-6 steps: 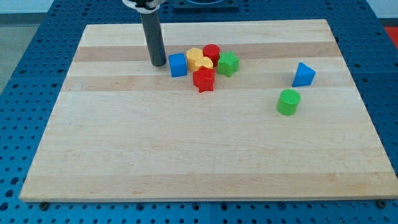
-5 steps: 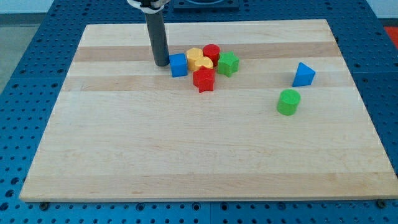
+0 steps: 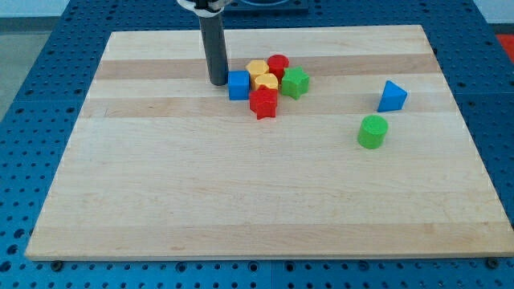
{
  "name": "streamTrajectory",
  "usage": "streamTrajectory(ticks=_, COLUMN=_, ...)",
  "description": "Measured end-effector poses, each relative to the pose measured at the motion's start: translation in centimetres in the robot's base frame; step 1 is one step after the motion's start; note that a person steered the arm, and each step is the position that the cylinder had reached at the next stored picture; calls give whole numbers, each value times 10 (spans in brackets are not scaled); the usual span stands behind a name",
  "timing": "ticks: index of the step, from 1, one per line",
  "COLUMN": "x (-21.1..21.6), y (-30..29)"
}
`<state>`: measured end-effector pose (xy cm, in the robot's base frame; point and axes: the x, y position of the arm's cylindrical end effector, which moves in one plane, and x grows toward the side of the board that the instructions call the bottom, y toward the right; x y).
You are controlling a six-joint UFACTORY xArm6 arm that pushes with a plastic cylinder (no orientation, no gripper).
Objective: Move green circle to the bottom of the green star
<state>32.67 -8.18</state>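
Note:
The green circle (image 3: 373,131) stands alone at the view's right on the wooden board (image 3: 161,201). The green star (image 3: 295,82) sits at the right end of a tight cluster near the view's top. My tip (image 3: 218,82) is at the cluster's left end, touching the left side of the blue cube (image 3: 238,85). The tip is far to the left of the green circle.
The cluster also holds two yellow blocks (image 3: 262,75), a red cylinder (image 3: 278,66) and a red star (image 3: 263,102). A blue triangular block (image 3: 392,96) stands above and right of the green circle.
My tip has moved to the right and pushed the blue cube right, up against the yellow blocks and the red star. The green circle and green star have not moved.

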Motion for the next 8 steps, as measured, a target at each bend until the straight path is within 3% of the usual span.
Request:
streamTrajectory(ticks=2, x=9, y=-10)
streamTrajectory(ticks=4, x=132, y=-36)
streamTrajectory(ticks=5, x=206, y=-10)
streamTrajectory(ticks=6, x=263, y=80)
streamTrajectory(ticks=8, x=273, y=282)
